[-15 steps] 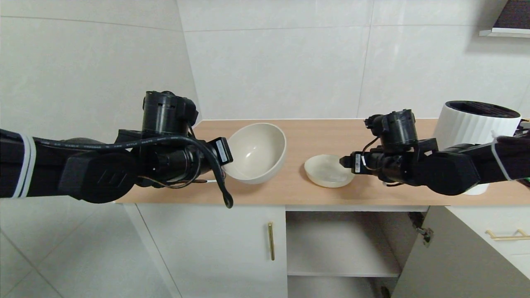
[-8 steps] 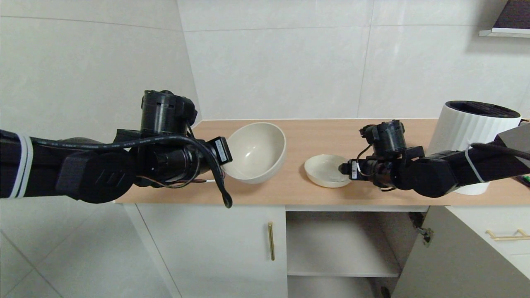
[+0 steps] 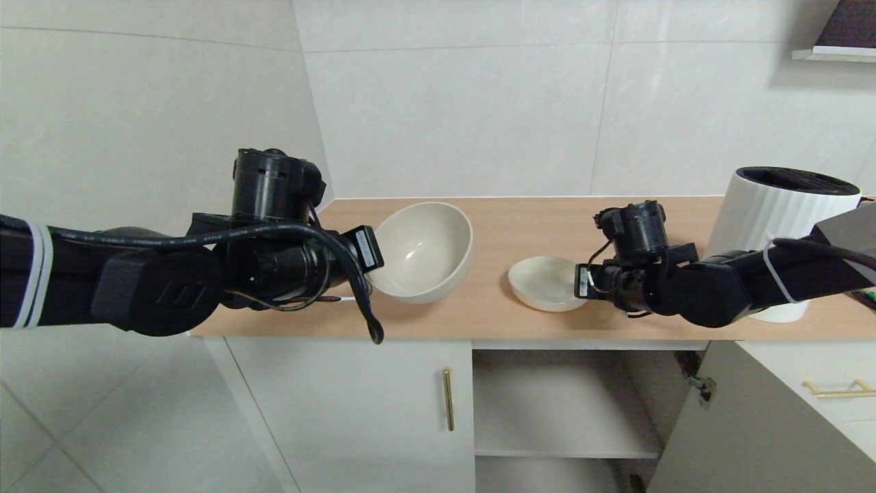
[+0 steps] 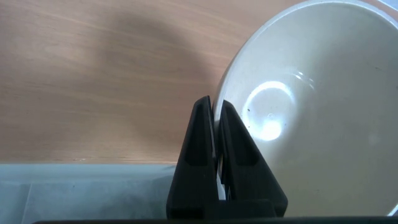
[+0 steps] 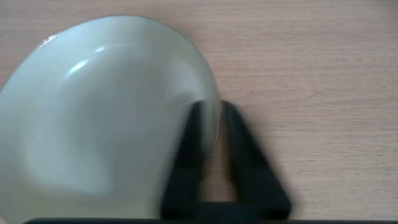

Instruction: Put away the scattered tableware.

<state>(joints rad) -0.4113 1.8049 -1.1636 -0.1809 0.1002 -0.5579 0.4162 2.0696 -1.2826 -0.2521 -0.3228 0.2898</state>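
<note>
On the left of the bench, my left pincer is drawn narrow on the near rim of the big bowl. It holds the bowl tipped, mouth turned up and to the left; whether the underside touches the wood I cannot tell. I judge the rim grip is there so the bowl can be carried by its edge.

To the right, well apart from the bowl, the shallow dish lies near the bench's front edge. My right pincer straddles its right rim, one finger inside and one outside, closed narrow on it. That thin lip looks like the only purchase so flat a piece offers.

The bench is pale wood against a white tiled wall, with a white ribbed container at far right. Below, a cupboard stands open, its door swung right, likely where these belong.
</note>
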